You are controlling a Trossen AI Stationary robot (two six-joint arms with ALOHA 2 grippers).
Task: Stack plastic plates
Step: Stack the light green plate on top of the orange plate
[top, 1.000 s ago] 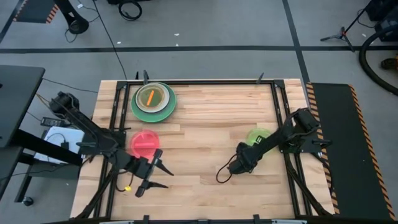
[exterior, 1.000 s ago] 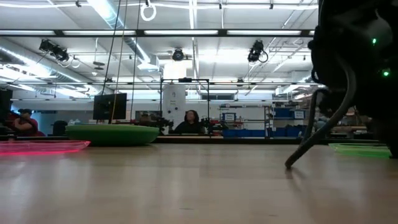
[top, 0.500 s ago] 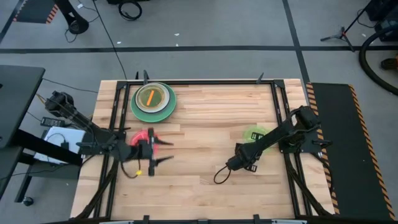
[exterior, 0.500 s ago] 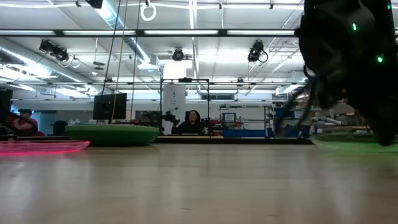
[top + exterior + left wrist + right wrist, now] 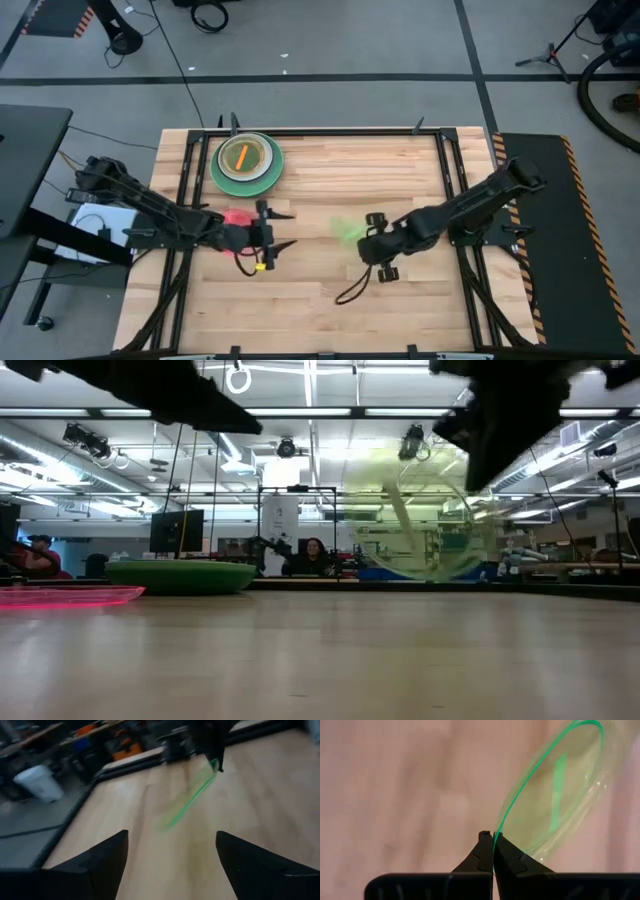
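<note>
- Right gripper [image 5: 493, 851] has its fingers pinched tight on the rim of the lime plate [image 5: 555, 795], and the plate is up off the table [image 5: 330, 300]
- From above, that lime plate [image 5: 346, 229] hangs in the air just left of the right gripper [image 5: 372, 232], well right of the red plate
- Low view shows the lime plate [image 5: 415, 515] standing near upright, high above the wood
- Left gripper [image 5: 270, 228] has its fingers spread wide, holding nothing
- Red plate [image 5: 236, 217] lies flat on the table under the left wrist, behind the fingers, not between them
- In the left wrist view the two fingers [image 5: 102, 857] stand wide apart over bare wood, with the lime plate [image 5: 192, 795] beyond them
- The green stack [image 5: 246, 160], orange stick on top, sits at the far edge, above the red plate in the high view
</note>
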